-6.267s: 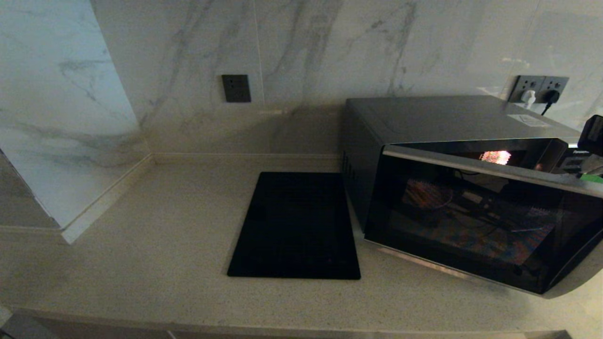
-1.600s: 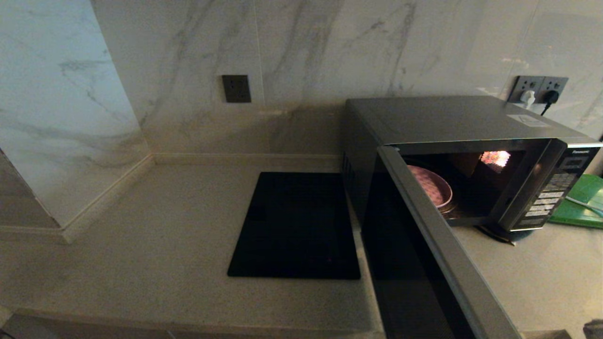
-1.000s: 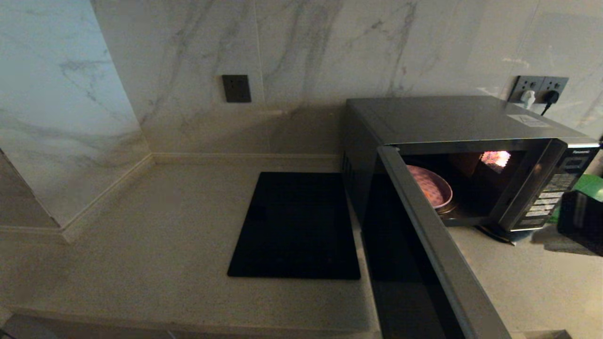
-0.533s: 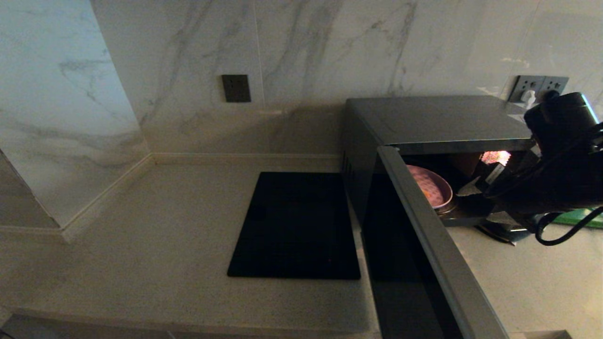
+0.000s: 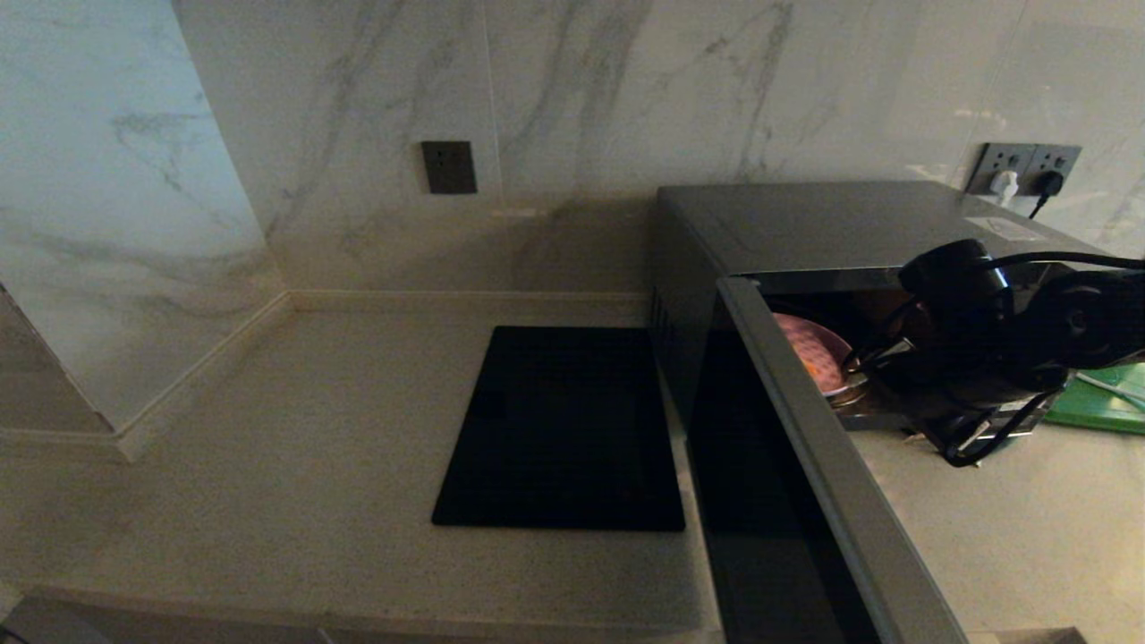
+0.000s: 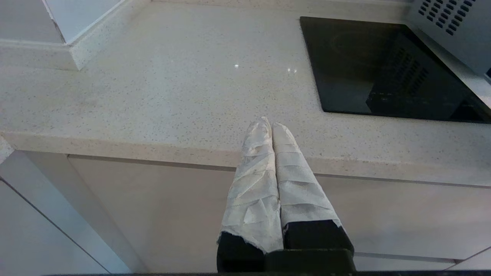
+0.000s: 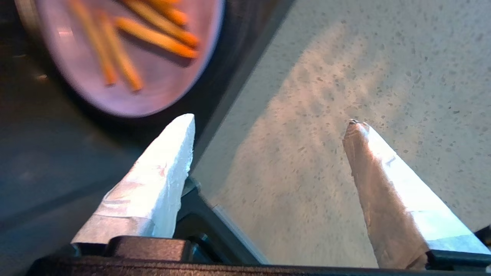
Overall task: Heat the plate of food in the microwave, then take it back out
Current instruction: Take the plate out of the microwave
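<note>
The plate [image 5: 816,351] sits inside the microwave [image 5: 832,233], toward the left of the cavity, with orange sticks lying on its pale pink face, and the door [image 5: 805,483] stands swung wide toward the robot. Since 1.6 seconds ago, when the right arm already stood before the opening, the right tool [image 5: 881,358] has come down and now sits at the mouth of the cavity, just beside the plate's near rim but apart from it. Its jaws are spread wide and hold nothing. This suggests heating is done and the take-out step is starting; the next move probably calls for pushing a little further in so the 2 fingers straddle the rim before they close. The head view hides the tool's tips behind the dark arm, yet it shows the door and the black slab [image 5: 564,429] on the surface [image 5: 295,465]. The right wrist view gives what that one lacks: the 2 taped fingers [image 7: 153,191] parted, the plate [image 7: 126,57] ahead of them with the sticks clearly on it. The left tool [image 6: 271,153] hangs parked at the surface's front edge, jaws pressed together, seen only in its own wrist view.
</note>
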### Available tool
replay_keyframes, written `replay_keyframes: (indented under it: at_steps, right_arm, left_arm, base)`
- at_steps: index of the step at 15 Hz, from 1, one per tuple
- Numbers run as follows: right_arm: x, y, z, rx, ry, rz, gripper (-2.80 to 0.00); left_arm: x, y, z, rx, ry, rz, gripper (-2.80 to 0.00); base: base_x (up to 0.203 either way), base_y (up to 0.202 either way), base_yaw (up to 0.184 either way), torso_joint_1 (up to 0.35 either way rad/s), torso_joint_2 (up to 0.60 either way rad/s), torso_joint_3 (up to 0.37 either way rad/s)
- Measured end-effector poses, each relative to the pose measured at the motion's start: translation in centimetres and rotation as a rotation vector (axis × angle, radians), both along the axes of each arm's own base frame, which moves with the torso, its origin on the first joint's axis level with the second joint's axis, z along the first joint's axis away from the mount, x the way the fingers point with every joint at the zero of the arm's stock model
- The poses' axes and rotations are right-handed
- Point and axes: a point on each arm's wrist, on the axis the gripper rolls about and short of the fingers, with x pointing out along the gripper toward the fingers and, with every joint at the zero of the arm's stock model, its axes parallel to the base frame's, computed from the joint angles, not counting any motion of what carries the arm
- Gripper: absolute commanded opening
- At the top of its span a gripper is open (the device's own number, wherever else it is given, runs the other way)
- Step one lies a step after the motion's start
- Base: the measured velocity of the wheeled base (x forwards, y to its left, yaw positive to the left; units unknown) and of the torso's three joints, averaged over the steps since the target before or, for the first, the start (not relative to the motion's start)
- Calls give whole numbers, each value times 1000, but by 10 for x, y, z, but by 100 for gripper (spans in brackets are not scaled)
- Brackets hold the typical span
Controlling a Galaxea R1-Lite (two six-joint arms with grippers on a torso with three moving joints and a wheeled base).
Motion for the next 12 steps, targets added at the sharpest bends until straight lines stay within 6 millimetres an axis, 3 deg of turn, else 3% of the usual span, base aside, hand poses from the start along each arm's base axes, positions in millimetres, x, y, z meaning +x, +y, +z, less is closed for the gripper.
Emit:
replay_keyframes:
  at_steps: [3,12]
  right_arm:
    - [13,1,-11,3,20,-11,0]
    - [58,-2,-13,-31,-44,-56,0]
  left_arm:
    - [0,0,0,0,0,0,-280]
    - [0,0,0,0,0,0,-280]
  base:
    - [0,0,0,0,0,0]
    - [0,0,0,0,0,0]
